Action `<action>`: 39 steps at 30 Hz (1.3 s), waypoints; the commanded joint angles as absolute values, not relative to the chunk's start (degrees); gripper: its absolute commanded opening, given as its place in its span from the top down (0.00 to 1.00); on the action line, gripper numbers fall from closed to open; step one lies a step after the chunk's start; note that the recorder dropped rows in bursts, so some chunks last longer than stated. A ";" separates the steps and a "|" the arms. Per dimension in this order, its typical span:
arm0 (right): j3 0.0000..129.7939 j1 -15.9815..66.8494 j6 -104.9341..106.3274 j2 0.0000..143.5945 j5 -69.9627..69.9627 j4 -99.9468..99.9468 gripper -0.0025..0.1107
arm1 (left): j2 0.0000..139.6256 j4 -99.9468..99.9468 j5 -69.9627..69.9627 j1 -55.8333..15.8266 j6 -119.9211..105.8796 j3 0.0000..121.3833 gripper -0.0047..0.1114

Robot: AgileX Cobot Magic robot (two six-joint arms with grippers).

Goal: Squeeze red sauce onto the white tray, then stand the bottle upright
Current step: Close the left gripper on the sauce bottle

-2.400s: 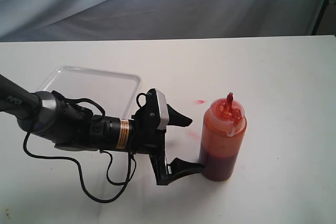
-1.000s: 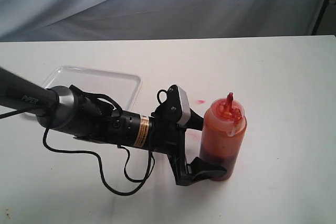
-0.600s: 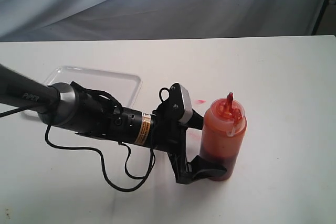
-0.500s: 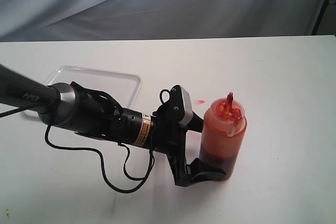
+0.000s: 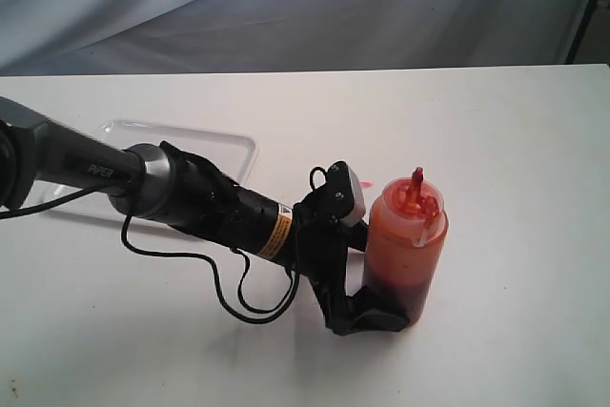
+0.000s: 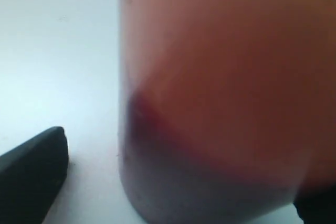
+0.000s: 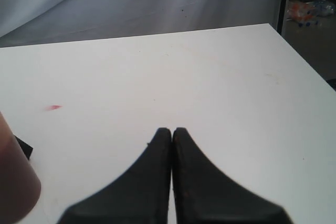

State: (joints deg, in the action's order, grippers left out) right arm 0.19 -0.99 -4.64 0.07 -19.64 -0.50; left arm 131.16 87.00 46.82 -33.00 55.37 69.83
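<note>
**Left claw** [image 5: 379, 278]: jaws apart, straddling the lower body of the bottle [image 5: 408, 235], which stands upright between them. In the wrist view I see one finger [image 6: 31, 174] just clear of the wall. I judge the bottle light and bottom-weighted, with red sauce [image 5: 393, 295] filling roughly its lower third. Its translucent orange plastic looks smooth and soft, so I would grip mid-body, where it yields, not at the stiffer base. The pointed nozzle [image 5: 416, 178] rises above the claw. The white tray [image 5: 243, 145], glossy and low-rimmed, lies back beside the claw's forearm. **Right claw** [image 7: 172, 132]: tips pressed together, empty.
</note>
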 commanded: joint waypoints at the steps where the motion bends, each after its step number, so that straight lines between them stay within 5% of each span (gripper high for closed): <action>1: 0.00 -1.09 -4.78 0.00 -19.33 -0.37 0.98 | 131.24 88.19 46.42 -33.56 56.54 70.66 0.06; 8: 0.00 -1.09 -4.78 0.00 -19.33 -0.37 0.98 | 131.34 92.04 46.05 -36.25 56.66 71.98 0.08; 18: 0.00 -1.09 -4.78 0.00 -19.33 -0.37 0.98 | 131.56 91.82 43.17 -38.26 56.94 74.96 0.36; 39: 0.00 -1.09 -4.78 0.00 -19.33 -0.37 0.98 | 131.68 90.49 32.32 -38.16 52.22 75.58 0.36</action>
State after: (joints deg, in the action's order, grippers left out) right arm 0.19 -0.99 -4.64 0.07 -19.64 -0.50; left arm 131.27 90.79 38.70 -38.03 53.91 75.32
